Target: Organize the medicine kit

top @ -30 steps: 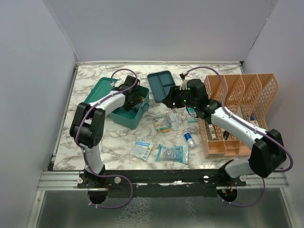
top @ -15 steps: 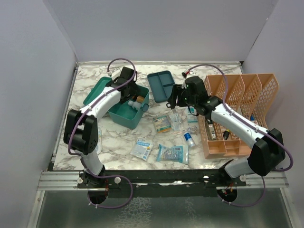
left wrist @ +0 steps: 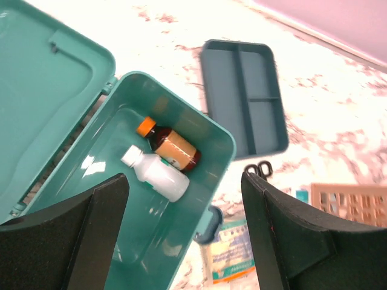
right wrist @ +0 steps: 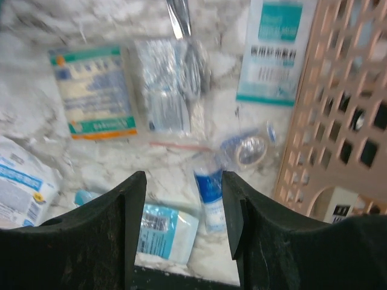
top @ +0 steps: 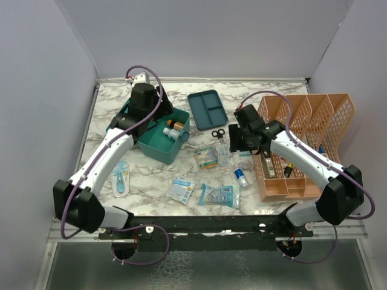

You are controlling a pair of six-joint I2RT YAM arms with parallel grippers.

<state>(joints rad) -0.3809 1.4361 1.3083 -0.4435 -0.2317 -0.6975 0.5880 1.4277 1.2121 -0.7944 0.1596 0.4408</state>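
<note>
The medicine kit [top: 156, 147] is a teal box with its lid [top: 123, 113] swung open to the back left. On the kit's floor [left wrist: 130, 238] lie a brown bottle with an orange cap [left wrist: 173, 149] and a white bottle [left wrist: 155, 175], side by side. The matching insert tray [top: 207, 109] rests apart on the table, also seen as the divided tray [left wrist: 245, 96]. My left gripper [top: 152, 110] hangs open above the box, nothing between its fingers [left wrist: 184, 199]. My right gripper [top: 237, 142] is open over loose packets and a blue tube [right wrist: 209, 192].
An orange mesh rack [top: 302, 142] stands at the right. Black scissors [top: 219, 134] lie by the tray. Several sachets, among them a green-and-orange packet [right wrist: 94, 90], a taped roll in a bag [right wrist: 251, 149] and blue packets [top: 219, 194], are scattered mid-table. A blue-white item [top: 121, 178] lies left.
My left gripper rose out of the box toward the back left and its jaws widened, leaving the bottles in the box. My right gripper moved right, away from the tray, over the packets.
</note>
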